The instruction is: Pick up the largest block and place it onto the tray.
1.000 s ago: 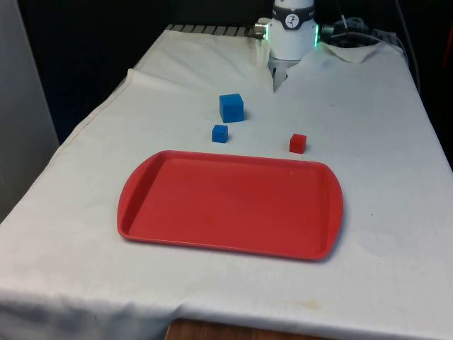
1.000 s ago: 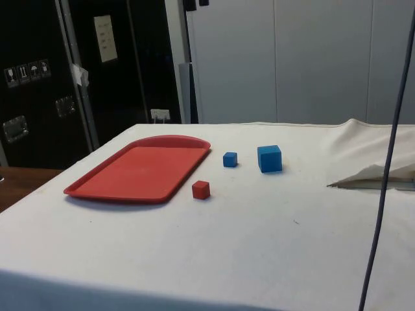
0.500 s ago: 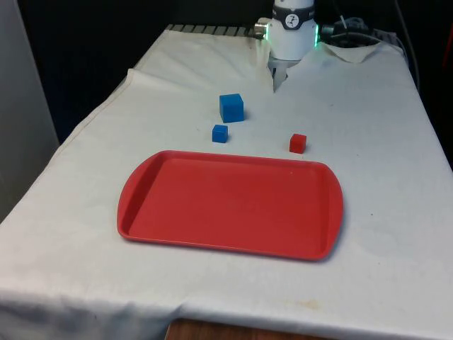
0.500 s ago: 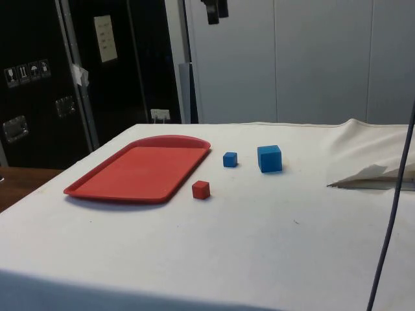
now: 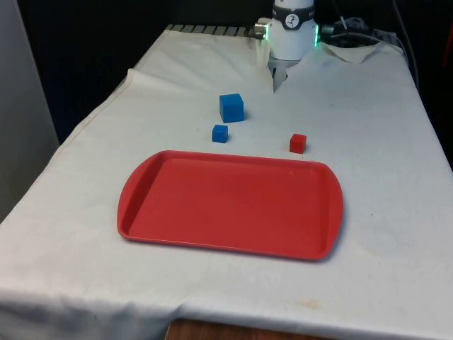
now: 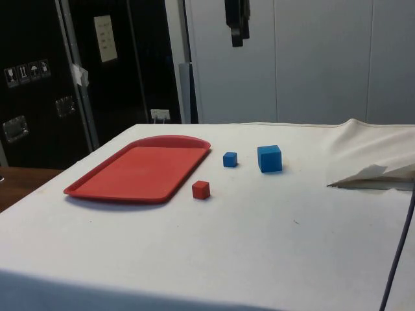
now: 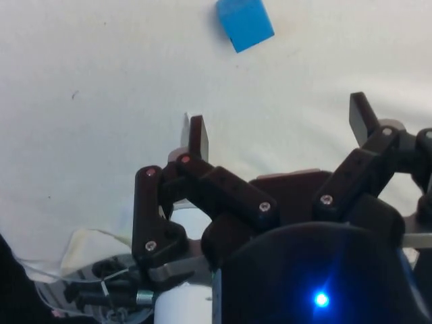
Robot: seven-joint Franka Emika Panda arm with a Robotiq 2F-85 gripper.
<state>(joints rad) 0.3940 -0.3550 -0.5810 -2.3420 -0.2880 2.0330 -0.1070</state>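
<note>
Since 1 second ago your black 2-finger end effector point(image 6: 237, 26) has travelled across the side view, high above the table point(image 6: 272, 220), fingers spread and empty. You're nearing the large blue cube block point(image 6: 270, 159), untouched beyond the red plastic tray point(image 5: 230, 205).

The gripper point(image 7: 280, 128) hangs high, jaws spread wide, empty.

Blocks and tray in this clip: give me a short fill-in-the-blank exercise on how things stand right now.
1. The number of blocks on the white cloth is ____.
2. The largest block is coloured ____.
3. The small red block lies ____ the red tray, not on it.
4. The end effector hangs above the table with its fingers ____.

Missing words: three; blue; beside; open
</note>
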